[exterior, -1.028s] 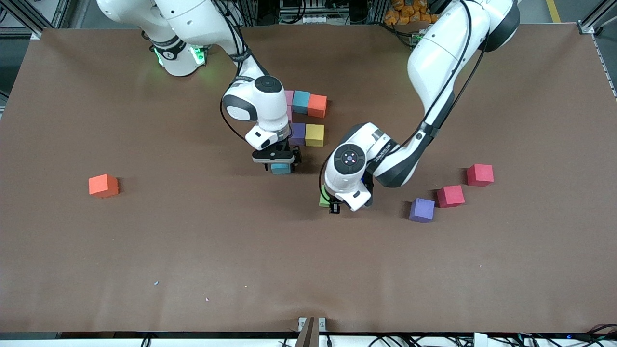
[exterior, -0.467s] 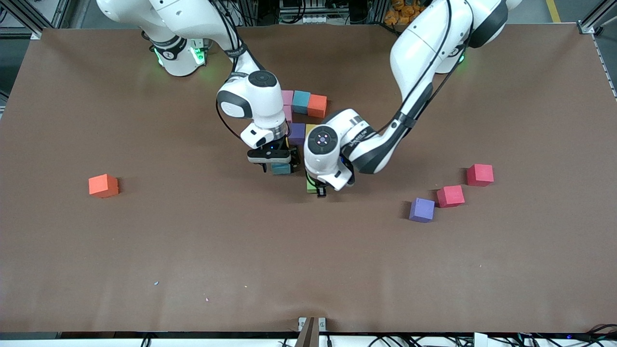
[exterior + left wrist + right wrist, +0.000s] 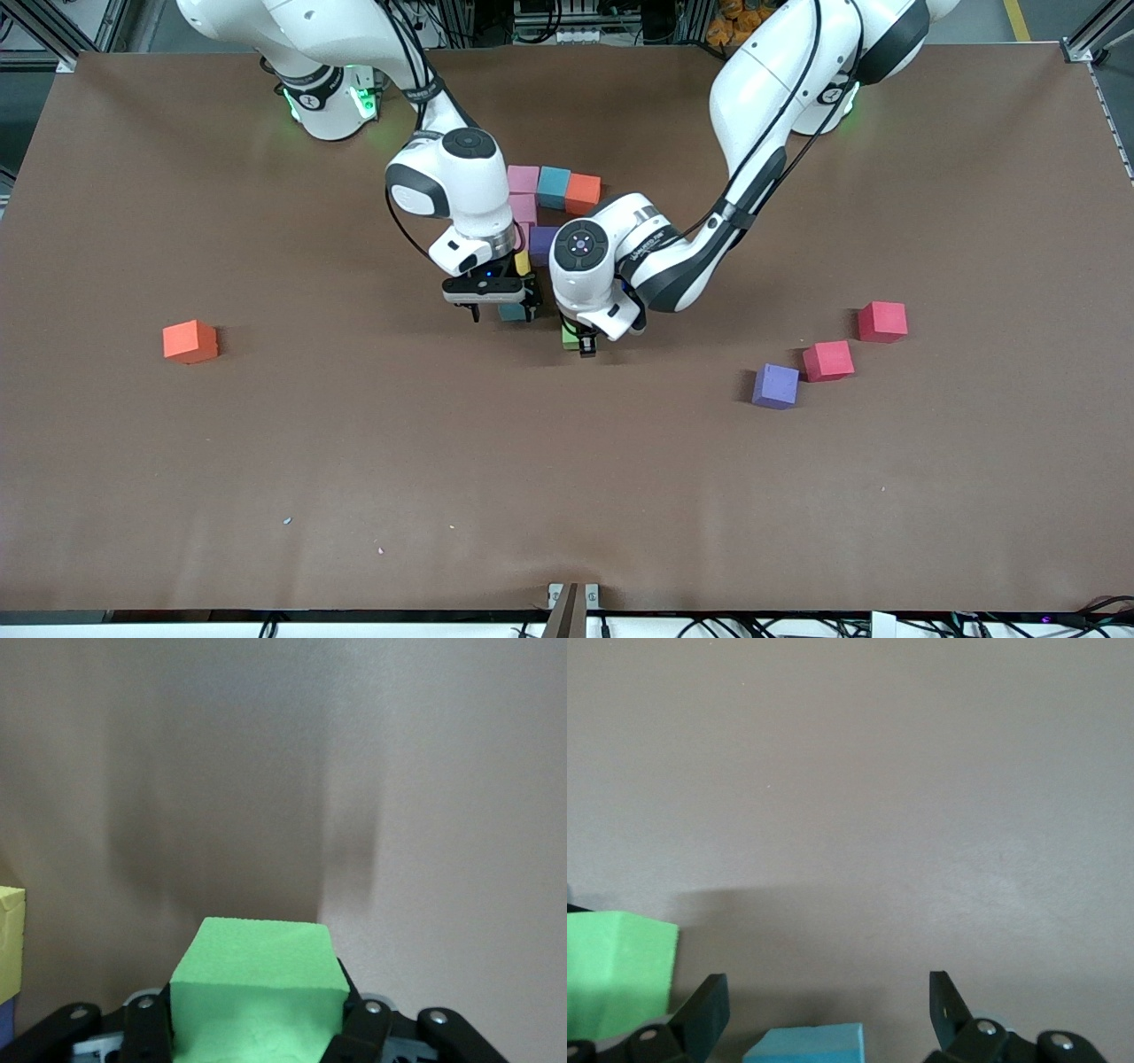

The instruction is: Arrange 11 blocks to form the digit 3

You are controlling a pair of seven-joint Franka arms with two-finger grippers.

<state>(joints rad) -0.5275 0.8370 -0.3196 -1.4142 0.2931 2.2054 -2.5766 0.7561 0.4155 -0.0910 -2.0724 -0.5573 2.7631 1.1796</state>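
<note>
My left gripper (image 3: 583, 344) is shut on a green block (image 3: 569, 337), which fills the left wrist view (image 3: 257, 988) between the fingers of that gripper (image 3: 257, 1032), low over the table. Beside it a blue block (image 3: 514, 313) rests on the table between the spread fingers of my open right gripper (image 3: 501, 310). In the right wrist view that gripper (image 3: 824, 1010) stands wide of the blue block (image 3: 806, 1043). Farther from the camera sit pink (image 3: 523, 179), blue (image 3: 555, 186), orange (image 3: 583, 193), pink (image 3: 523, 210), purple (image 3: 542, 241) and partly hidden yellow (image 3: 523, 262) blocks.
A purple cube (image 3: 776, 385) and two reddish cubes (image 3: 828, 360) (image 3: 882, 321) lie toward the left arm's end. An orange cube (image 3: 190, 341) sits alone toward the right arm's end. Both arms crowd the cluster at mid-table.
The left gripper has carried the green block toward the cluster, stopping beside the blue block. The right hand has drifted slightly toward its own end, still open around the blue block.
</note>
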